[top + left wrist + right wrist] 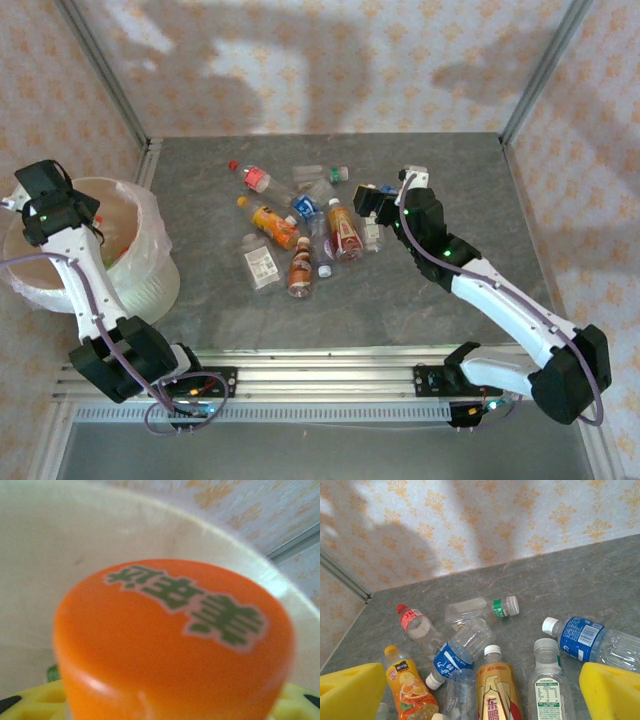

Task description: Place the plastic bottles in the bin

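Over the bin on the left, my left gripper points down into it. Its wrist view is taken up by the orange cap of a plastic bottle, sitting between the yellow pads, with the bin's pale inner wall behind. Several plastic bottles lie scattered mid-table, among them an orange juice one and a gold-labelled one. My right gripper hovers open over their right side, the gold bottle and a white-labelled bottle lying between its pads.
Further bottles lie near: red-labelled, green-labelled, blue-labelled and another blue one to the right. Patterned walls and metal frame posts enclose the grey table. The right part of the table is bare.
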Robot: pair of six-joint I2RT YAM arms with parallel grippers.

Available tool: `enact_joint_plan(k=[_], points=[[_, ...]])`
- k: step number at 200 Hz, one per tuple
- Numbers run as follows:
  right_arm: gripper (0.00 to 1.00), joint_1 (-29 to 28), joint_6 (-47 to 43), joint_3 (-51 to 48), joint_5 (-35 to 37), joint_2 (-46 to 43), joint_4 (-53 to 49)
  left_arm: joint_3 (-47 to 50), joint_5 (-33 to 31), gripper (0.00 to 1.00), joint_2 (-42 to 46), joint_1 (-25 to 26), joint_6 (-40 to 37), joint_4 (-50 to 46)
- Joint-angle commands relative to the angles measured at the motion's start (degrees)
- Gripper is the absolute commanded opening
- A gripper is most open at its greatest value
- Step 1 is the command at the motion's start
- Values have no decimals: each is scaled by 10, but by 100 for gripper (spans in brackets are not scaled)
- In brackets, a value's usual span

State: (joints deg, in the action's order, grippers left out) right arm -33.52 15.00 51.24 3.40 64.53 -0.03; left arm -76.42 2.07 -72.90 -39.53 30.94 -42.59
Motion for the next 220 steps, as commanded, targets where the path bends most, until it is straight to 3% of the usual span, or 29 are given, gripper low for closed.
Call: enact_joint_plan(k=[1,34,99,153,195,220], points=[[99,4,4,1,-1,-18,-13,31,16,62,11,-7,61,54],[99,4,11,-8,-2,-25,-18,86,-21,73,29,-7,97,86],[99,4,24,-10,0,-30,-18,72,12,81,5,-7,105,77],[99,3,30,-12,-1,-27,-10,44,31,89,88,10,104,14],[99,4,31,-8,-7,-19,-8,20,-65,94,202,109,105,-22],[99,4,31,-5,-6,-14,-9,-11,-68,95,232,173,91,-22]])
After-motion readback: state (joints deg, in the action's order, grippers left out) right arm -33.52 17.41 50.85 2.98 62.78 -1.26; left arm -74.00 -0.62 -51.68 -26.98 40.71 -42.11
